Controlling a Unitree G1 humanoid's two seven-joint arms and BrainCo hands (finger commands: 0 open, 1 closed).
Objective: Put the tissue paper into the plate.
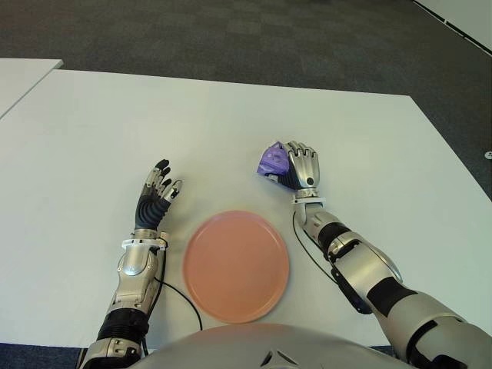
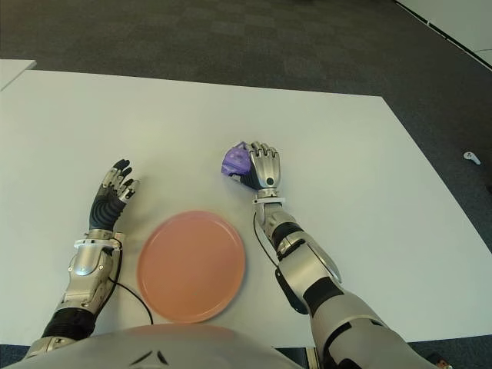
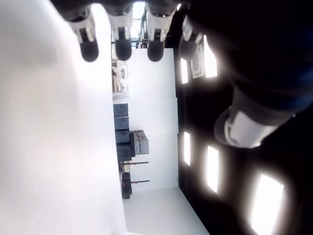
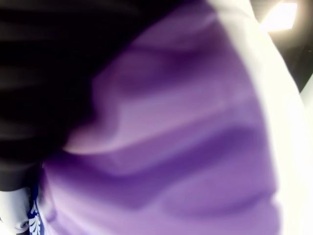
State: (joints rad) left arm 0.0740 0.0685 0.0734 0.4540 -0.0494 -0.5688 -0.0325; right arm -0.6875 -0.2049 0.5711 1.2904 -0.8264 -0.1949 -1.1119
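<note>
Head stereo downward; wrist close-ups

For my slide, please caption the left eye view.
Right hand grips purple tissue pack beyond empty pink plate; left hand open.

Probably office or lab: white table point(image 1: 231, 123), dark carpet tiles point(image 1: 231, 31).
</note>
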